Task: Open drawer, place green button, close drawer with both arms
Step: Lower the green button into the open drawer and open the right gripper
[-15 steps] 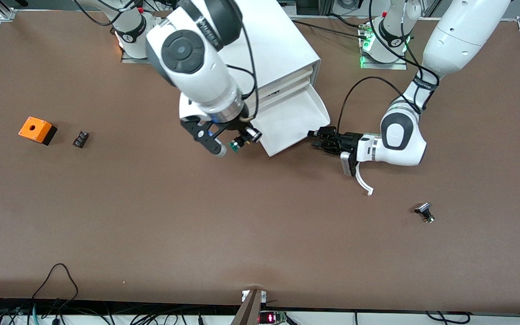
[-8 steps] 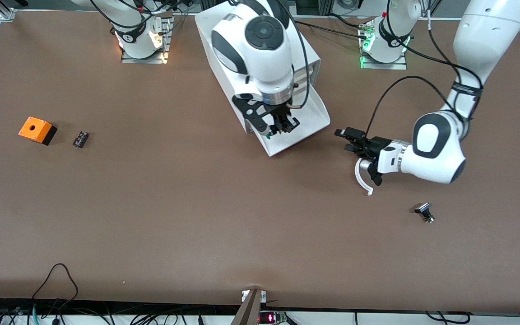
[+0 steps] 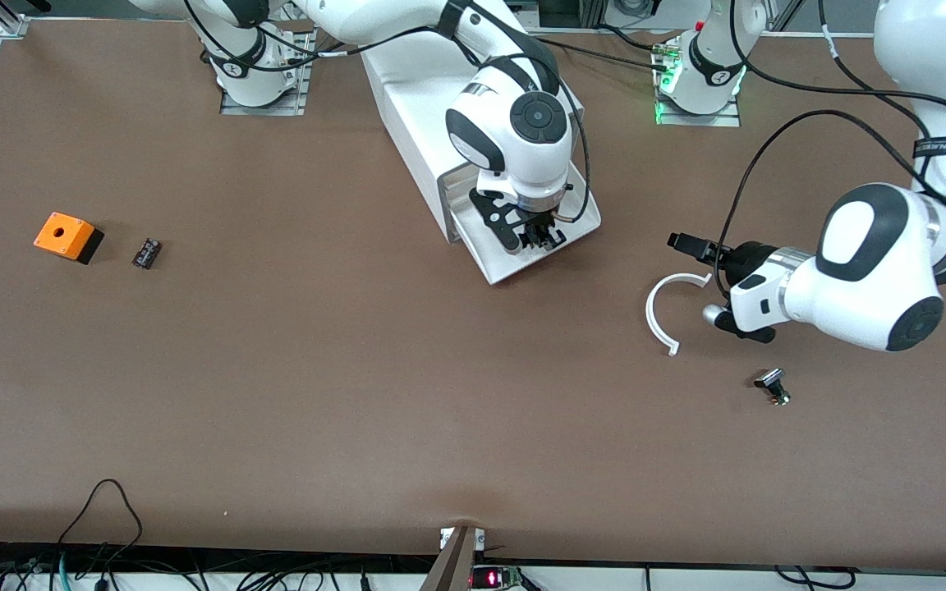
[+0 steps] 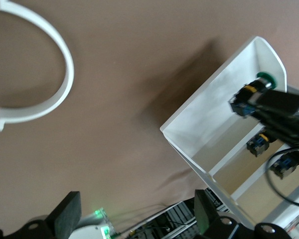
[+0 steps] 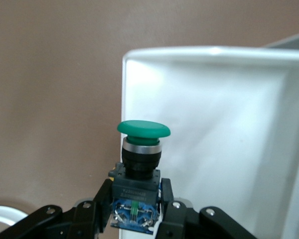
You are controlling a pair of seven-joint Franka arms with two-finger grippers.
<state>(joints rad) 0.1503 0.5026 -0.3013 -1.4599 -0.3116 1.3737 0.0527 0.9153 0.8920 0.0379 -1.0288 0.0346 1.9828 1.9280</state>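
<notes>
- Front view: I count one cabinet [image 3: 415,115], one pulled-out drawer [image 3: 580,215], one button [image 5: 139,164], one orange box [image 3: 67,236], one small black part [image 3: 147,253] beside it, one white curved strip [image 3: 660,310] and one small metal part [image 3: 773,387] on the desk [image 3: 358,394].
- I see the right gripper [image 3: 534,240] over the open drawer, its fingers [image 5: 172,214] closed on the button's blue-and-black body, green cap pointing away from the wrist.
- I see the left gripper [image 3: 691,245] above the desk beside the curved strip, toward the left arm's end; its fingers [image 4: 65,214] are spread wide and hold nothing.
</notes>
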